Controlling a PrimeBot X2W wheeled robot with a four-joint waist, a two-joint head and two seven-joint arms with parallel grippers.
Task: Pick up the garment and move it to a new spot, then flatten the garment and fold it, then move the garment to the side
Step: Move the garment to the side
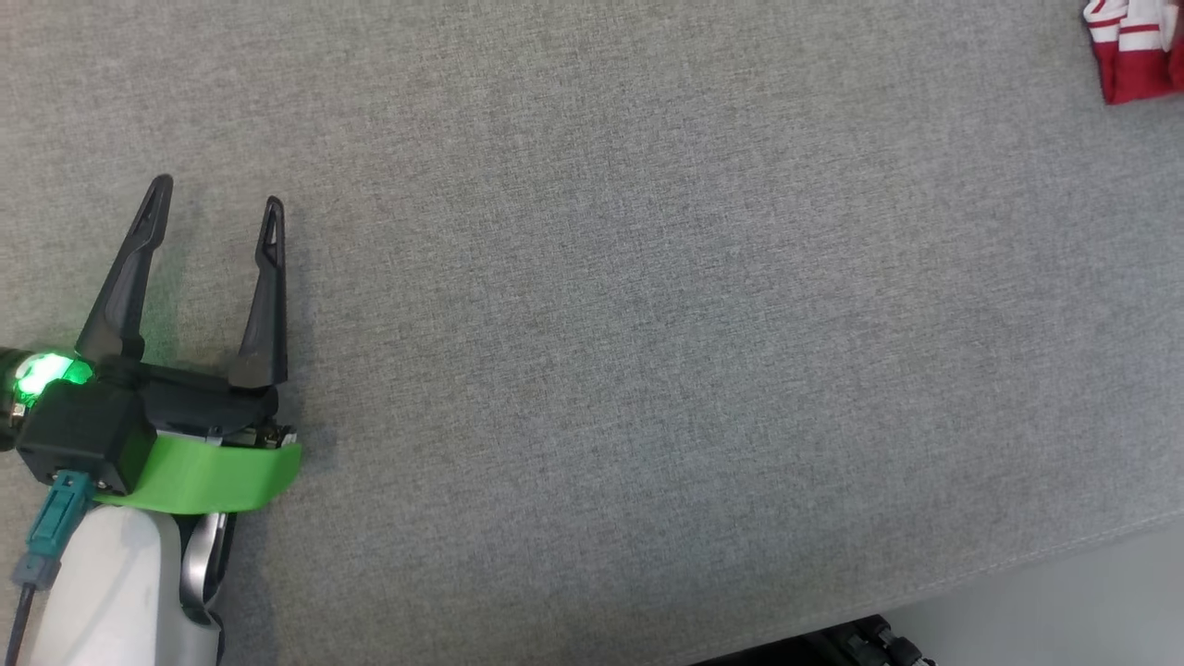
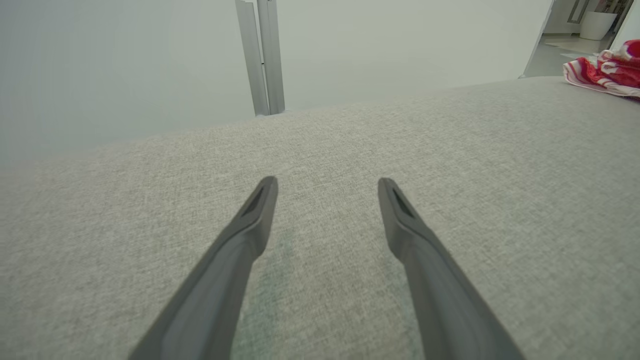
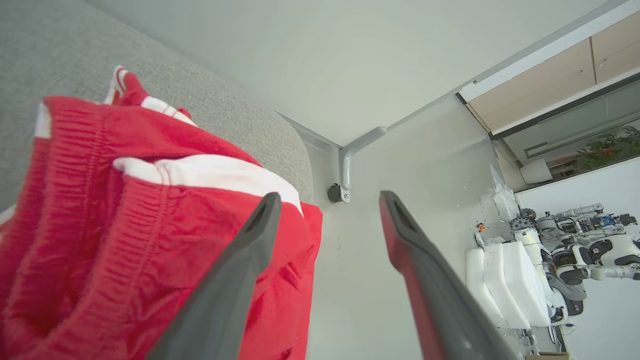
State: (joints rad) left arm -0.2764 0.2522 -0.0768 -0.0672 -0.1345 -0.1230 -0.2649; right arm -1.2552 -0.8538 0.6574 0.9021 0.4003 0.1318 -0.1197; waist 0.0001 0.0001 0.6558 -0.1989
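The garment (image 1: 1133, 46) is red with white stripes. It lies bunched at the far right edge of the grey fabric table (image 1: 647, 324). In the left wrist view the garment (image 2: 605, 70) is far off to the upper right. My left gripper (image 1: 218, 195) rests open over bare fabric at the lower left, its fingers apart with nothing between them (image 2: 327, 182). Seen from the right wrist, my right gripper (image 3: 330, 196) is open just over the garment (image 3: 125, 225), which lies heaped to the left of and under the left finger, at the table's edge.
The table's front edge (image 1: 1017, 555) runs across the lower right, with pale floor beyond. A metal post (image 2: 265, 55) stands behind the table. Past the garment's end are a partition's foot with a caster wheel, white foam blocks (image 3: 500, 280) and another robot (image 3: 590, 250).
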